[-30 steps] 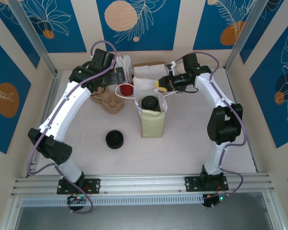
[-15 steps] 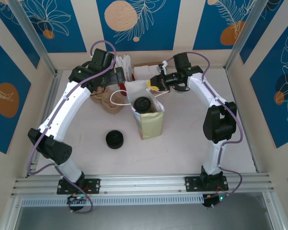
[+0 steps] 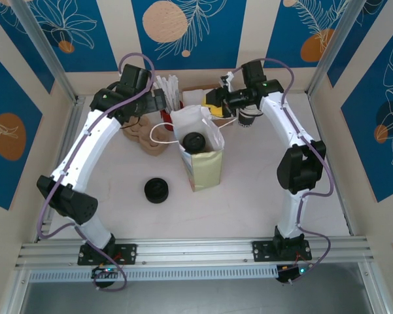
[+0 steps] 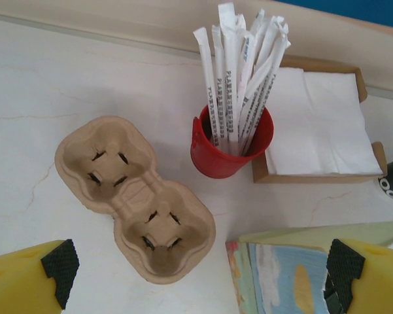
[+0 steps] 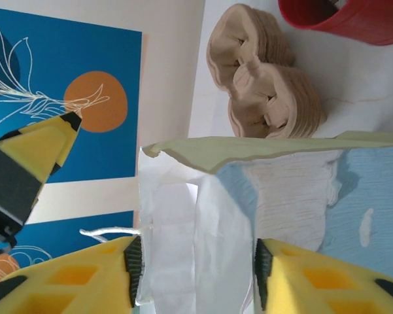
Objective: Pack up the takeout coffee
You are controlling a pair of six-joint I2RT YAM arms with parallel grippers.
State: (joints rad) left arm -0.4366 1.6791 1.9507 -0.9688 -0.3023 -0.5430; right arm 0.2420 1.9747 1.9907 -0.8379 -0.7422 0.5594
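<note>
The takeout coffee (image 3: 194, 141) sits upright inside the standing paper bag (image 3: 203, 163), and I see just its round black lid through the open top. My right gripper (image 3: 214, 109) is at the bag's far rim. In the right wrist view its jaws (image 5: 196, 271) stand apart, with the bag's white inner wall (image 5: 183, 242) between them. My left gripper (image 3: 158, 103) hovers behind and left of the bag. It is wide open (image 4: 201, 275) with nothing between its fingers, above the cup carrier (image 4: 134, 196) and the bag's corner (image 4: 294, 275).
A red cup of wrapped straws (image 4: 232, 140) stands beside a wooden tray of napkins (image 4: 314, 124) at the back. The cardboard carrier (image 3: 147, 137) lies left of the bag. A low stack of black lids (image 3: 156, 190) rests on the table in front.
My right gripper moved back and left with the bag's rim, which stretched the mouth open and shifted the bag slightly left. Then its jaws parted. The left arm barely moved.
</note>
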